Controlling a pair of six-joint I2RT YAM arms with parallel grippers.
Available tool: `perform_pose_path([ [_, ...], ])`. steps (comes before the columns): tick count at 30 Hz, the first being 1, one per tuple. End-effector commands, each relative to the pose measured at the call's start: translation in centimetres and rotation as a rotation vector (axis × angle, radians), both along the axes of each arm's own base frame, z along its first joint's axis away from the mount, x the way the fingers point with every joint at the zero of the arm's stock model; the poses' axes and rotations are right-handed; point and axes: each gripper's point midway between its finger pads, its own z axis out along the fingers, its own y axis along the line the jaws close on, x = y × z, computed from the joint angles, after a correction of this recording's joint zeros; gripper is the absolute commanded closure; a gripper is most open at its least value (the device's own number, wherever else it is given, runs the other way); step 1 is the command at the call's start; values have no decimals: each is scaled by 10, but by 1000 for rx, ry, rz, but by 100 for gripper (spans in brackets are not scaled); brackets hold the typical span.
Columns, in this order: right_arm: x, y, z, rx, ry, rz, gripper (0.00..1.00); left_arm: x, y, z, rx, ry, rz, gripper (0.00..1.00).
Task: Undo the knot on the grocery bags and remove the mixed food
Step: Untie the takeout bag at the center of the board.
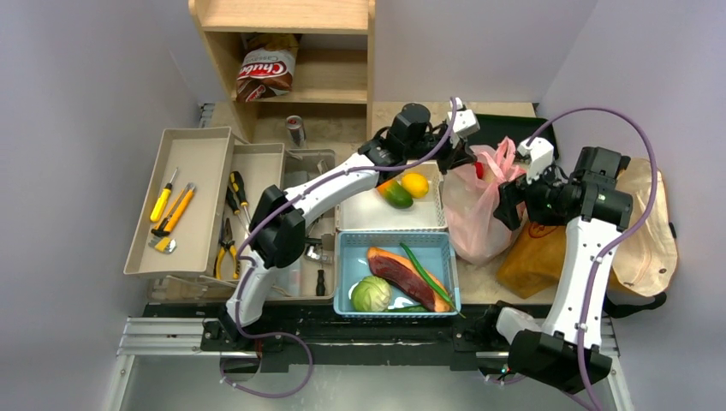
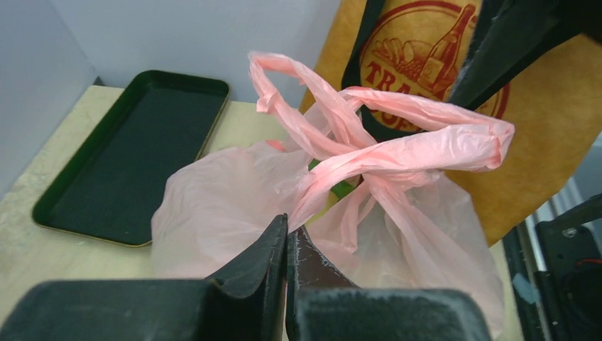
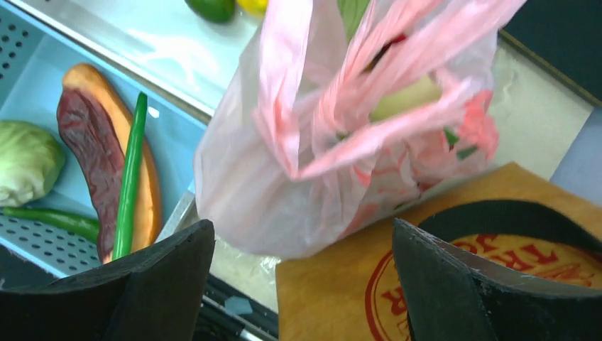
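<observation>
Pink bag (image 1: 473, 210) — one, two handles (image 2: 419, 145) — pinched by left claw (image 2: 287, 238); right claw (image 3: 302, 229) spread.

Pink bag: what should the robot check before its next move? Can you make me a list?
1. Left gripper really pinching: cannot tell. It is shut, and a pink handle runs right to its tips.
2. Right gripper free to grab: ok. It is open and empty, with the pink bag in front of it.
3. Knot undone: not ok. The handles are crossed and tied.
4. Bag upright: ok. It stands beside the brown paper bag.
5. Food taken out: not ok. Green and red shapes show through the plastic.
</observation>
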Motion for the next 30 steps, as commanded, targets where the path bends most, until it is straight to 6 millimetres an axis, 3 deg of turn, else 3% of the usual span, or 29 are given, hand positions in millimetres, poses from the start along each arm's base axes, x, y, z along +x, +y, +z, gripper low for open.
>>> perform_pose_path([
  [1,32,14,18,73,-122,12,8,5,6,42,-98,70,7,100],
  [4,49,8,10,56,-131,-14,10,1,5,44,-107,116,-1,100],
  [6,58,2,1,41,-120,-32,20,3,5,46,-117,162,11,100],
  [8,56,-1,-6,10,-81,1,50,10,6,49,-134,221,34,100],
  [11,31,5,-13,-21,-8,102,98,31,16,35,-125,319,138,100],
  [12,13,9,-17,-31,34,141,100,37,19,32,-122,336,168,100],
  [17,-59,23,-21,-152,50,326,100,55,26,10,-104,421,269,100],
  [20,-82,17,-30,-246,52,329,100,58,26,2,-99,447,298,100],
  [23,-92,10,-41,-322,55,356,100,65,30,-9,-79,462,345,100],
  [27,-90,10,-41,-292,79,329,100,67,35,-17,-59,473,344,100],
  [28,-86,11,-34,-276,73,311,97,65,35,-15,-62,473,328,100],
  [30,-77,15,-21,-223,63,273,78,59,35,-2,-84,459,271,100],
])
